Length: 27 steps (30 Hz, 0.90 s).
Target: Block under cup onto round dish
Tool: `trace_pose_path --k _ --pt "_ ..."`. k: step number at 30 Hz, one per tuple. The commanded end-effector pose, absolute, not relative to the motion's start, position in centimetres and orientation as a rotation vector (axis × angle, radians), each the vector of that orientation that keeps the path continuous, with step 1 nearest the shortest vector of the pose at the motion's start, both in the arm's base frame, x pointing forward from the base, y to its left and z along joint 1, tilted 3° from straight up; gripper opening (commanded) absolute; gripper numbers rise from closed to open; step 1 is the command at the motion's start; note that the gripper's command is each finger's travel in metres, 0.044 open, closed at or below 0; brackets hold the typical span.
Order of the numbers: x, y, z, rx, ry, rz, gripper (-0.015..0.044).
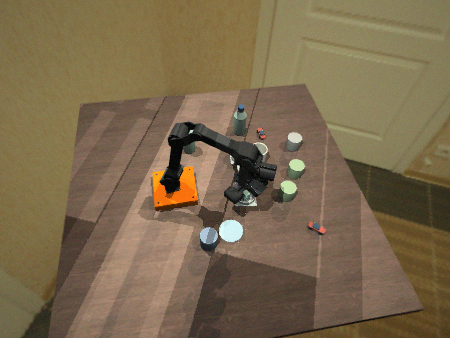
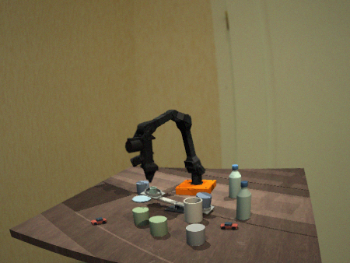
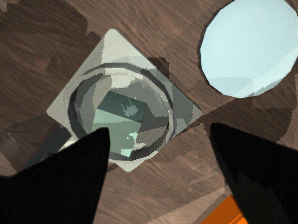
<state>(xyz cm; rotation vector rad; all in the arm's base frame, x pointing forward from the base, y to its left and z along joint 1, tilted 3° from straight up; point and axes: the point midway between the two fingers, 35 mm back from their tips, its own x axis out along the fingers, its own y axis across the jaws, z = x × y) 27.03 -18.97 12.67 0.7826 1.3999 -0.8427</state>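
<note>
A pale green block [image 3: 119,132] [image 2: 153,190] sits uncovered inside the round rim on the raised end of the balance [image 3: 111,42] [image 2: 171,201]. My gripper [image 3: 160,133] [image 2: 151,179] is open and empty above that end. In the wrist view the left fingertip overlaps the block's lower edge, and the block lies left of the midpoint between the fingers. One blue cup [image 1: 209,240] [image 2: 142,187] stands on the table beside the light blue round dish [image 1: 231,231] [image 2: 141,198] [image 3: 250,47]. The other blue cup [image 2: 204,200] stands on the lower end of the balance. No cup is above the dish.
A beige cup [image 2: 193,210] stands close beside the lower end of the balance. Two green cups [image 1: 296,169] [image 1: 288,191], a grey cup [image 1: 294,142], two bottles [image 2: 243,204] [image 2: 234,184] and two red toy cars [image 1: 316,228] [image 1: 261,133] stand around. The arm's orange base [image 1: 175,192] is nearby.
</note>
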Motion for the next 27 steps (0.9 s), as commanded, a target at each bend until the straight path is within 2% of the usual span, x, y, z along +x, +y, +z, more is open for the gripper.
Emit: trace_pose_path --k 1,8,27 --pt "27.9 -18.1 12.7 0.893 1.359 -0.946 0.0260" --pt "28.8 -16.7 12.9 1.055 1.282 -1.109 0.0260" --pt "28.8 -16.7 11.2 1.059 1.280 -1.113 0.0260"
